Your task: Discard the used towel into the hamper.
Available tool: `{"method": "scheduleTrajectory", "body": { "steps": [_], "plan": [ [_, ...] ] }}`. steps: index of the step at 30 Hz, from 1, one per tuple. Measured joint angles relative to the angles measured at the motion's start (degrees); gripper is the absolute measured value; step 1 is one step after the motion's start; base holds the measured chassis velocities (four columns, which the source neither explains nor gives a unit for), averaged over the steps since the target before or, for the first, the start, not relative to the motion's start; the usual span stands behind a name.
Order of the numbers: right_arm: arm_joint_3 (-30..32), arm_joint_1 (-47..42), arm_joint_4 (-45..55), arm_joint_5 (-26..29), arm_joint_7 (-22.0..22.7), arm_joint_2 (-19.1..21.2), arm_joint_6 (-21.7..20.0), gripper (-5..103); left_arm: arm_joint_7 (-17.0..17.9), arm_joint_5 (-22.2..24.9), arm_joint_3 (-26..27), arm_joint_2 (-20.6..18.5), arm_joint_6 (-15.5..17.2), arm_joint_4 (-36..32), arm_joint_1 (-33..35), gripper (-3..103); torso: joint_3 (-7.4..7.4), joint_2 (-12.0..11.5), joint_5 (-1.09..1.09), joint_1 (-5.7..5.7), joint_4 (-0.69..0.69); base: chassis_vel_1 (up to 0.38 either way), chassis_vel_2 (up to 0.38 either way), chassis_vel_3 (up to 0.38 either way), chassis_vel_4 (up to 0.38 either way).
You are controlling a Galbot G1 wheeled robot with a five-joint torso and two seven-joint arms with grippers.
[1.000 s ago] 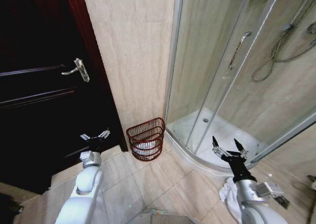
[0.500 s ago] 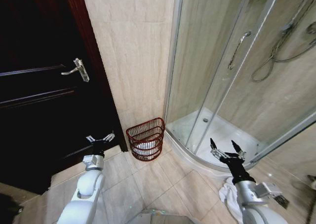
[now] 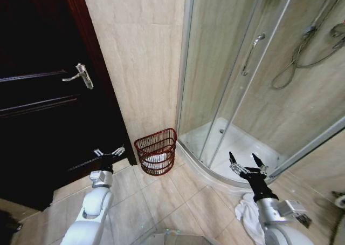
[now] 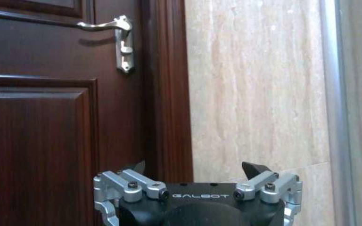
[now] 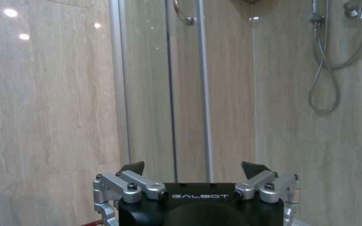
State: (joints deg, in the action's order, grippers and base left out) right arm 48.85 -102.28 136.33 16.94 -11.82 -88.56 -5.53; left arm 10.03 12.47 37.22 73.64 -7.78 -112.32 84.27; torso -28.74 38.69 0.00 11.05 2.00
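Small reddish-brown open-weave wire hamper [image 3: 157, 152] on tiled floor against beige wall, between dark wooden door [image 3: 43, 104] and glass shower enclosure [image 3: 253, 94]. White crumpled towel [image 3: 249, 215] on floor beside right arm. Left gripper [image 3: 109, 151] and right gripper [image 3: 247, 162]: both spread wide, empty.

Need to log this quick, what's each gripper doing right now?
Left gripper: open, empty, in front of the dark door.
Right gripper: open, empty, by the shower tray.

hamper [image 3: 157, 149]: was reddish-brown open-weave wire
towel [image 3: 249, 217]: was white
door [image 3: 38, 94]: was dark mahogany brown
door handle [image 3: 78, 75]: was silver
wall [image 3: 140, 56]: was beige, faintly veined
grippers: were black with silver fittings
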Motion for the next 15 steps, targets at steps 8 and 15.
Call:
{"method": "scheduleTrajectory", "body": {
  "steps": [8, 15],
  "plan": [
    [0.1, -0.3, -0.1, -0.1, 0.0, -0.1, 0.4, 100, -0.2, -0.1, -0.5, 0.3, 0.1, -1.2, 0.4, 100, 0.0, 0.0, 0.0, 0.0, 0.01, -0.028, -0.067, 0.024, 0.055],
    [0.2, -0.3, -0.1, -0.1, 0.0, -0.1, 0.4, 100, -0.2, -0.2, -0.6, 0.3, 0.2, -1.0, 0.4, 100, 0.0, 0.0, 0.0, 0.0, 0.01, -0.02, -0.064, 0.019, 0.062]
  ]
}}
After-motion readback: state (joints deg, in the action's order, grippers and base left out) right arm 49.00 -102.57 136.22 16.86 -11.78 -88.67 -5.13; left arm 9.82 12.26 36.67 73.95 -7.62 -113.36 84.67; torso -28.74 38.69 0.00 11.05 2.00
